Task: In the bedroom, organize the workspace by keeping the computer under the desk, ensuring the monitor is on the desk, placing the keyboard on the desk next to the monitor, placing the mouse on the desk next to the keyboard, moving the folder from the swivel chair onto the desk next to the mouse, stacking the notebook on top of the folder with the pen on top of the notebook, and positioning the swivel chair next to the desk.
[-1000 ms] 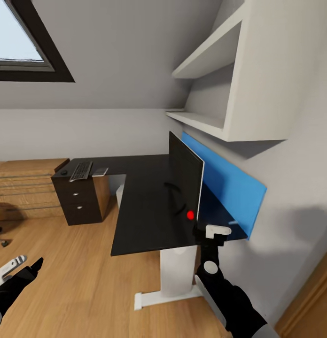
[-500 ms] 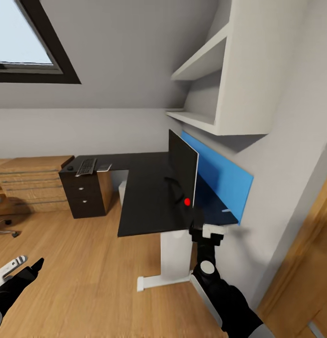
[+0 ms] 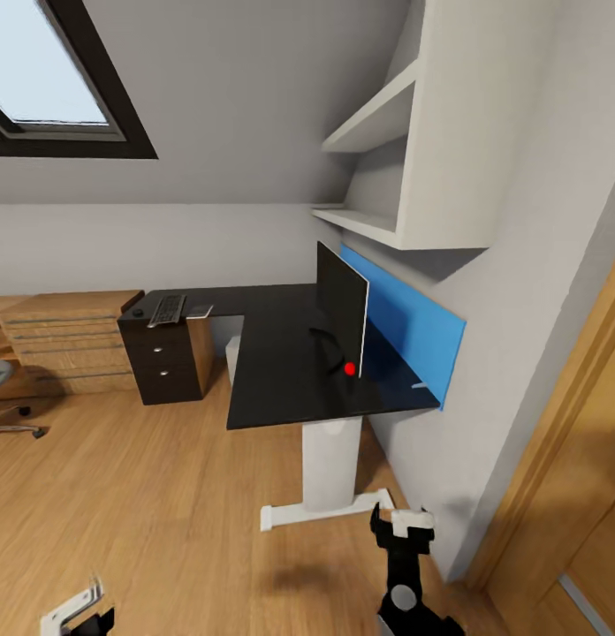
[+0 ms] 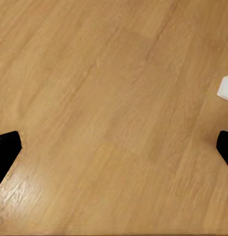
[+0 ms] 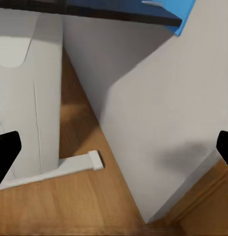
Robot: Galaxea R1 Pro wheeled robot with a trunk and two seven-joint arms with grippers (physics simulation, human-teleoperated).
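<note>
The black L-shaped desk point(image 3: 281, 371) stands against the right wall. On it the monitor point(image 3: 341, 305) is upright, seen nearly edge-on, with its red dot low. The keyboard point(image 3: 167, 310) and the mouse point(image 3: 137, 313) lie on the far wing above the drawer unit, with a small flat grey thing point(image 3: 200, 310) beside them. The pale computer point(image 3: 230, 360) sits under the desk. A slice of the swivel chair point(image 3: 2, 389) shows at the far left. My right gripper point(image 3: 400, 523) point(image 5: 114, 152) hangs open near the desk's white leg point(image 3: 330, 464). My left gripper point(image 3: 78, 611) point(image 4: 114, 152) is open over bare floor.
A blue wall panel point(image 3: 405, 327) runs behind the desk, with a thin pale stick point(image 3: 419, 385) on the desk beside it. White shelves point(image 3: 387, 159) hang above. Low wooden cabinets point(image 3: 60, 340) line the far wall. A wooden door frame point(image 3: 555, 442) is at right.
The view has drawn back from the desk, so the desk looks smaller. Both grippers sit lower in the picture; the right one has drawn back from the desk's edge.
</note>
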